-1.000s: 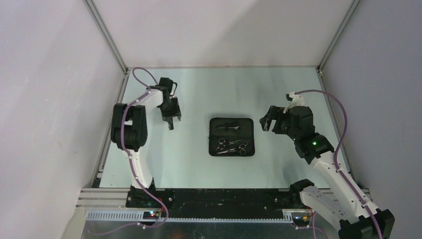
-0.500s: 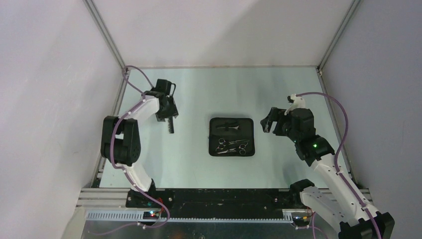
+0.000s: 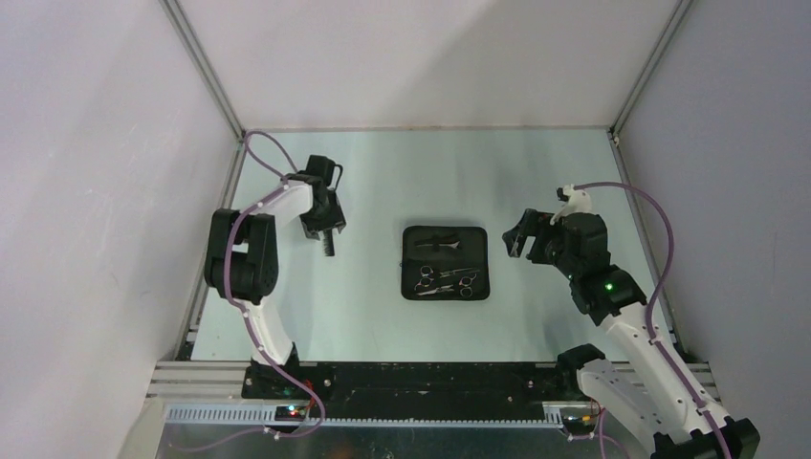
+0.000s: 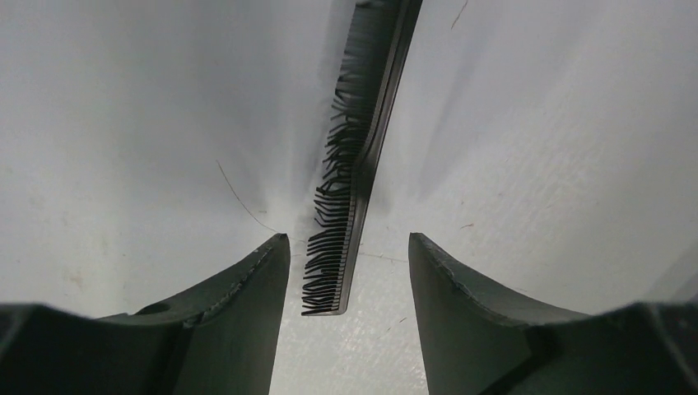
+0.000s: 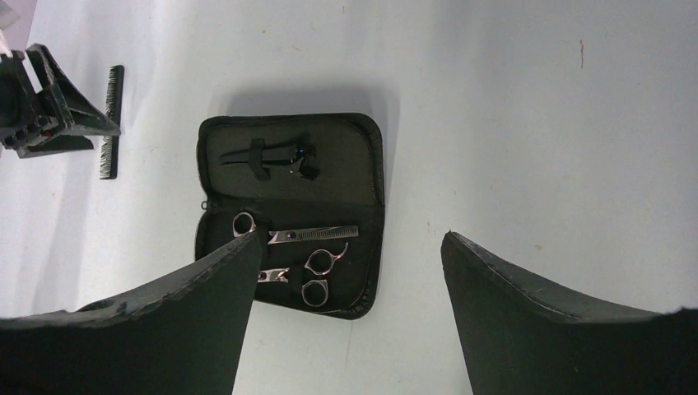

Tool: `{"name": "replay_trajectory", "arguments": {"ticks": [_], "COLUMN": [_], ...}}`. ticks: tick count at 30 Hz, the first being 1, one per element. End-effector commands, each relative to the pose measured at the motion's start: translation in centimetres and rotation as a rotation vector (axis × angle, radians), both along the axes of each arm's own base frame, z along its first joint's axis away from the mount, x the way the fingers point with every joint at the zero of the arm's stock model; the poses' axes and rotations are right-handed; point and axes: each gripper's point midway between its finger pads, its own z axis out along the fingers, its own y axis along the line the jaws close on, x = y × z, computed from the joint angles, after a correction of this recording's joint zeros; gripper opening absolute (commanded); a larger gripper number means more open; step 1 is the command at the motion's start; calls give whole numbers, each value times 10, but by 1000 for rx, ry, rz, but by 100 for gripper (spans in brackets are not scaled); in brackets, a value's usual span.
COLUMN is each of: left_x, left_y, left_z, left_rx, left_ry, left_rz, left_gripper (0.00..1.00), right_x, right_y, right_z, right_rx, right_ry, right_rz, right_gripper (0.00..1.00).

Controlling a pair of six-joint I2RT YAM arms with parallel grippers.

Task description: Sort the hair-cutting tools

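The dark straight comb (image 4: 355,156) lies flat on the table between my left gripper's (image 4: 347,240) open fingers, touching neither. In the top view the comb (image 3: 330,246) pokes out just below the left gripper (image 3: 322,229). The open black pouch (image 3: 445,262) lies mid-table. Two silver scissors (image 5: 314,235) lie in its near half, and black hair clips (image 5: 272,156) sit under a strap in its far half. My right gripper (image 5: 350,239) is open and empty, hovering to the right of the pouch (image 5: 370,189) in the top view (image 3: 521,236).
Metal frame rails (image 3: 215,206) run along the table's left and right edges, with white walls behind them. The left arm's elbow (image 3: 239,258) stands close to the left rail. The black base strip (image 3: 411,378) lies along the near edge.
The left arm's elbow swung out to the left and back again while its gripper stayed at the comb. The right gripper drifted slightly nearer and to the right.
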Motion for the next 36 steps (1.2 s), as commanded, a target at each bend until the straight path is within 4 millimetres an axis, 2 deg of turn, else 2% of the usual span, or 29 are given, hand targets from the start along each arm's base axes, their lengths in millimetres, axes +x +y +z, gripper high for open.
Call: {"name": "replay_trajectory", "arguments": {"ticks": [1, 5, 9, 11, 14, 17, 23, 31, 33, 36], "left_x": [-5, -17, -29, -34, -40, -40, -38, -37, -39, -40], "left_y": [-13, -18, -23, -24, -25, -27, -36, -68, -74, -82], "left_z": [-8, -21, -32, -35, -38, -33, -6, 42, 49, 57], "left_rx": [-76, -109, -125, -124, -122, -122, -102, -100, -103, -92], "left_ry": [8, 60, 93, 102, 108, 92, 6, -154, -178, -210], "left_rz": [22, 25, 19, 14, 7, -8, -96, -306, -350, -424], "left_gripper": [61, 61, 54, 48, 32, 21, 10, 5, 1, 0], "right_x": [-1, -2, -1, -1, 0, 0, 1, 2, 1, 2], "right_y": [-1, -1, -1, -1, 1, 1, 1, 5, 8, 10], "right_z": [4, 4, 4, 3, 2, 2, 0, 1, 1, 0], "right_rx": [25, 30, 31, 32, 36, 39, 40, 59, 70, 78], "right_ry": [-14, -16, -15, -12, -6, -3, 4, 6, 10, 18], "right_rz": [-16, -14, -17, -17, -14, -15, -17, -11, 1, 4], "right_gripper": [85, 85, 85, 85, 85, 84, 85, 84, 84, 84]}}
